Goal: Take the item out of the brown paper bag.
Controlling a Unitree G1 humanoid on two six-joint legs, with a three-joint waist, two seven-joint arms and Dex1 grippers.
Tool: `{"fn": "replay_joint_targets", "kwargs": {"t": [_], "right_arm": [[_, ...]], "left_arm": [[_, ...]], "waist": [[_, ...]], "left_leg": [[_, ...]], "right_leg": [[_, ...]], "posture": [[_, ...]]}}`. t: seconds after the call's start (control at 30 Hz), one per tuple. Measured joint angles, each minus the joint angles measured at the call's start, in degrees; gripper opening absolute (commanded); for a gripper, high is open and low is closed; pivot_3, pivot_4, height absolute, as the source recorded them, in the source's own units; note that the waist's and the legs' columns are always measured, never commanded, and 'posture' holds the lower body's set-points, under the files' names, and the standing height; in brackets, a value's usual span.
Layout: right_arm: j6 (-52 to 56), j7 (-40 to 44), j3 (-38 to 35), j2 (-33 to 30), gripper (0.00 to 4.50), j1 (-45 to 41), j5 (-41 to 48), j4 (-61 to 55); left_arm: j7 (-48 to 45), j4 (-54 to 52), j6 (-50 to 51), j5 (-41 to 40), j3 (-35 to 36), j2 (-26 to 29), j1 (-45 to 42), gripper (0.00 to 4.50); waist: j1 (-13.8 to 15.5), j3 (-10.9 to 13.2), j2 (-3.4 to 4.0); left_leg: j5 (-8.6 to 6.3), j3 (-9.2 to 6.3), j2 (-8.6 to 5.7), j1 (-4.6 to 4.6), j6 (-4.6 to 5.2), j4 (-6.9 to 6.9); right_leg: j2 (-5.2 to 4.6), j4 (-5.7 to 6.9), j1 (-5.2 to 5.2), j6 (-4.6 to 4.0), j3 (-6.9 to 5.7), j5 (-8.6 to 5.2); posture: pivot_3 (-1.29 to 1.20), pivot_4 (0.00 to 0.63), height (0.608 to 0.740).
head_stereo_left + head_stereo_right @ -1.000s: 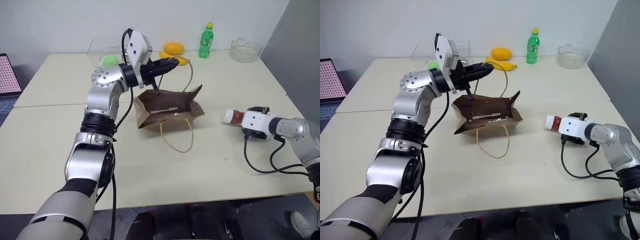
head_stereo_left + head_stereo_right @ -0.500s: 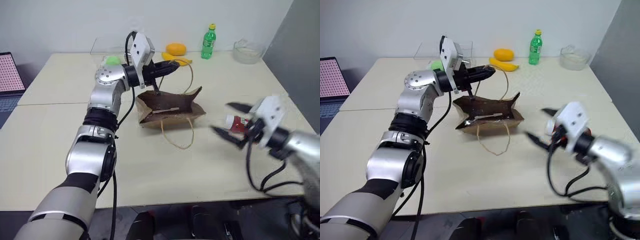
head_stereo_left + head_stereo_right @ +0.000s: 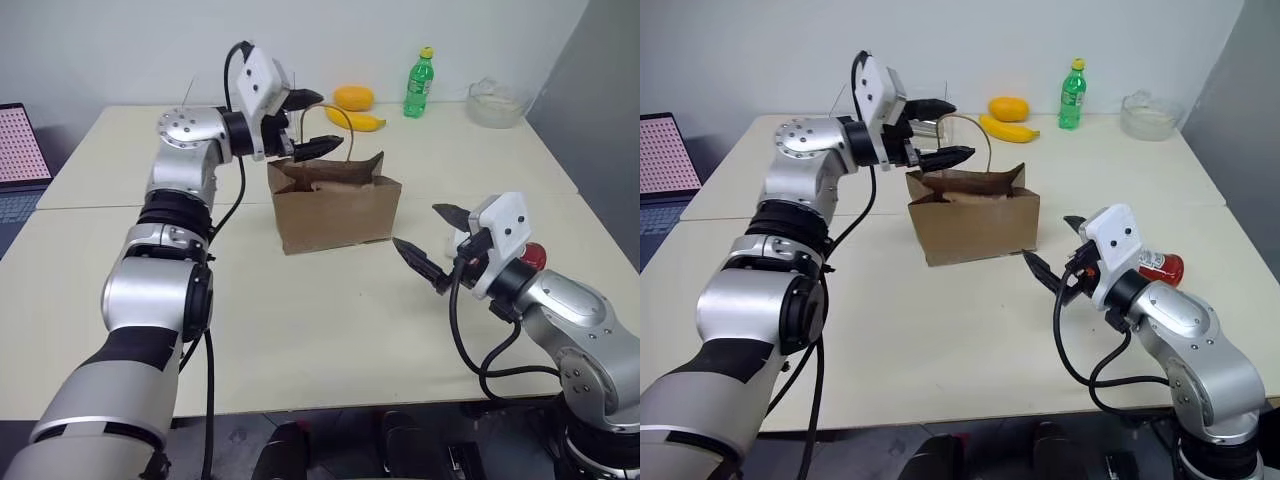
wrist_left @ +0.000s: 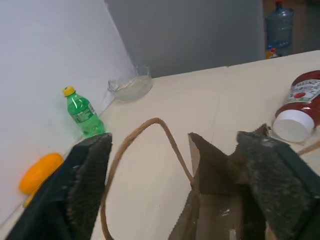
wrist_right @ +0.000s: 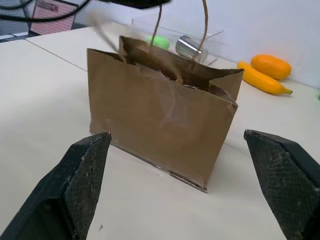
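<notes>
The brown paper bag [image 3: 335, 212] stands upright mid-table, mouth up, one thin handle looping above its rim. My left gripper [image 3: 315, 122] is open at the bag's top left corner, a finger on each side of that handle [image 4: 145, 131] and touching nothing. The item [image 3: 528, 256], a glossy red bottle with a white cap [image 4: 299, 102], lies on the table outside the bag, to its right. My right gripper [image 3: 432, 235] hangs open and empty between the bag and the item, pointing at the bag's right side [image 5: 160, 117].
Along the table's far edge stand a green bottle [image 3: 418, 80], an orange fruit [image 3: 353, 97], a banana [image 3: 357, 121] and a glass bowl [image 3: 494, 101]. A clear box with a green ball [image 5: 159, 41] and a metal can [image 5: 189, 47] sits behind the bag. A laptop [image 3: 15, 150] is at far left.
My left gripper has opened and drawn left. The bag, slumped before, now stands upright. My right gripper lifted off the table, left the red item lying there and turned toward the bag.
</notes>
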Motion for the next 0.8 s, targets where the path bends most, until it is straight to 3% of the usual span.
{"fn": "replay_joint_targets", "kwargs": {"t": [0.17,0.37,0.57,0.8], "right_arm": [[-5.2,0.4,0.1,-0.6,4.50,1.8,-1.0,3.0],[-16.6,-1.6,0.3,3.4,4.50,5.3,-4.8,6.0],[-28.6,-1.7,3.5,5.9,4.50,9.4,-9.3,11.0],[-35.8,-1.8,4.4,9.1,4.50,14.0,-9.8,13.6]], "left_arm": [[4.0,-32.0,19.2,-8.1,5.9,6.1,20.3,4.12],[25.5,-67.1,35.6,-14.4,15.3,1.0,44.9,4.12],[42.7,-79.6,35.8,-7.5,13.3,-7.0,61.4,4.12],[50.8,-80.0,26.7,-0.6,7.9,-13.6,70.5,4.12]], "waist": [[-1.1,0.0,0.07],[-0.1,-0.1,0.07],[1.2,-0.1,0.09],[1.7,-0.1,0.11]], "left_leg": [[0.00,-0.03,0.13,0.04,0.00,-0.04],[0.00,0.02,0.16,0.12,0.00,0.04],[0.02,0.08,0.10,0.21,-0.03,0.04],[0.01,0.10,0.09,0.30,-0.03,0.02]], "right_leg": [[0.03,-0.01,0.00,-0.01,0.03,0.00],[-0.06,-0.01,0.11,-0.02,0.11,0.01],[0.02,0.00,0.16,-0.09,0.09,0.09],[0.01,-0.08,0.31,-0.09,0.09,0.09]], "posture": [[0.00,0.150,0.740],[0.00,0.150,0.740],[0.00,0.150,0.740],[0.00,0.150,0.740]]}}
